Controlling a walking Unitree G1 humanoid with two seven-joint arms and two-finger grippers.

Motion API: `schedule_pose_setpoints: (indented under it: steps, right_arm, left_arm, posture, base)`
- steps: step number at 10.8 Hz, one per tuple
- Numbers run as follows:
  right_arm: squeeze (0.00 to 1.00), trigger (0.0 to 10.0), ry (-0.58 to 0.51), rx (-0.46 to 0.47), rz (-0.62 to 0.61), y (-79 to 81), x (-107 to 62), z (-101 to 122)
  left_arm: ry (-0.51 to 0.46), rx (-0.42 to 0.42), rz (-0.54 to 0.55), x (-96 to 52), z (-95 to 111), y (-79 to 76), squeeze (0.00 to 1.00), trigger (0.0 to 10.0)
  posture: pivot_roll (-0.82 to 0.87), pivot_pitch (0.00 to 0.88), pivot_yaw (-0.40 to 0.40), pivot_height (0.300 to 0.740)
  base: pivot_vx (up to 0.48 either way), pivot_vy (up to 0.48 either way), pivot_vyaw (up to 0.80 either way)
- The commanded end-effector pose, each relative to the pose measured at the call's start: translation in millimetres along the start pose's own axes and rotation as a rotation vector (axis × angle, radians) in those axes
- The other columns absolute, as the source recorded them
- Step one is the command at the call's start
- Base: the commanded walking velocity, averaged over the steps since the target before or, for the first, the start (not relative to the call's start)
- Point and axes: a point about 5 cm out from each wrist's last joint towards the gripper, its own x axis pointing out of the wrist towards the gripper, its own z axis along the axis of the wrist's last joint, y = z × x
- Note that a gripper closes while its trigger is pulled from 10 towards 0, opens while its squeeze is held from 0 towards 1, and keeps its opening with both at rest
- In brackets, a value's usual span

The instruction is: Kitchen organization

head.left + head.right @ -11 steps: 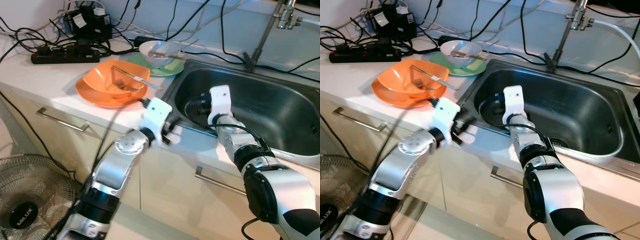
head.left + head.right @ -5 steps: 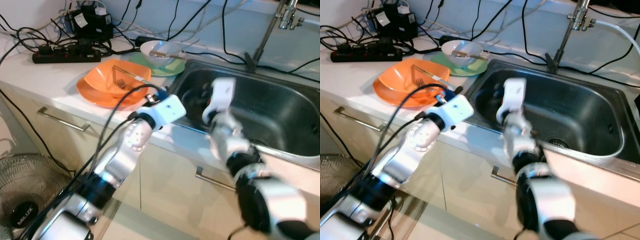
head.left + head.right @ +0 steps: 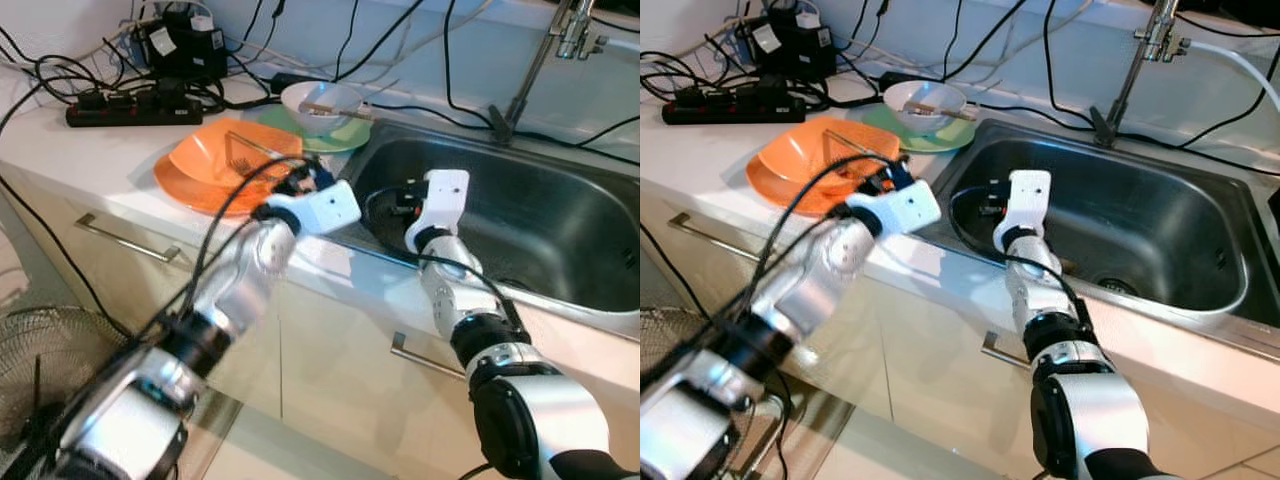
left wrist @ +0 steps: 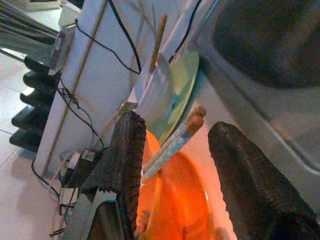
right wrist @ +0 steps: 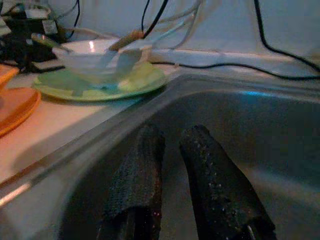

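An orange bowl [image 3: 205,160] sits on an orange plate at the counter's front, holding a fork and a pair of chopsticks [image 4: 172,142]. My left gripper [image 3: 303,183] is at the bowl's right rim, open, with the chopstick tips between its fingers [image 4: 127,150] and close to one of them. Behind stands a white bowl [image 3: 318,103] with utensils on a green plate [image 3: 340,132]. My right gripper [image 3: 400,205] reaches into the left end of the steel sink [image 3: 560,235], fingers [image 5: 140,170] nearly together and holding nothing.
A faucet [image 3: 530,70] rises behind the sink. A power strip [image 3: 130,108] and tangled cables cover the back left of the counter. Drawer handles [image 3: 125,240] run along the cabinet front. A floor fan [image 3: 45,400] stands low on the left.
My left arm has swung up from the counter's front edge to the orange bowl's rim. The right gripper stays in the sink's left end, after a short blurred move.
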Motion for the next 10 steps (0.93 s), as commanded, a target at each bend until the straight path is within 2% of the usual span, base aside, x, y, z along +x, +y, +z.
schedule_pose_setpoints:
  steps: [1, 7, 8, 10]
  right_arm:
    - [0.00, 10.0, -0.021, 0.012, -0.016, -5.4, 0.6, 5.6]
    - [0.00, 10.0, -0.015, 0.020, -0.024, -10.4, -1.9, 4.5]
    - [0.00, 10.0, -0.017, 0.023, -0.027, -11.1, -2.3, 4.7]
    - [0.00, 10.0, -0.014, 0.026, -0.028, -11.3, -2.4, 4.4]
  left_arm:
    - [-0.008, 0.018, 0.015, 4.1, 1.2, 4.3, 0.00, 10.0]
    - [0.001, 0.082, -0.004, 22.7, -0.3, 5.1, 0.00, 10.0]
    - [-0.004, 0.088, -0.007, 25.5, 0.3, 5.0, 0.00, 3.1]
    - [-0.008, 0.087, -0.010, 27.1, 0.7, 3.9, 0.00, 0.0]
  posture:
    - [0.22, 0.008, -0.061, 0.725]
    - [0.20, 0.000, -0.045, 0.725]
    - [0.19, 0.000, -0.042, 0.725]
    - [0.19, 0.000, -0.041, 0.725]
  base:
    - [0.000, 0.000, 0.00]
    - [0.000, 0.000, 0.00]
    - [0.000, 0.000, 0.00]
    - [0.000, 0.000, 0.00]
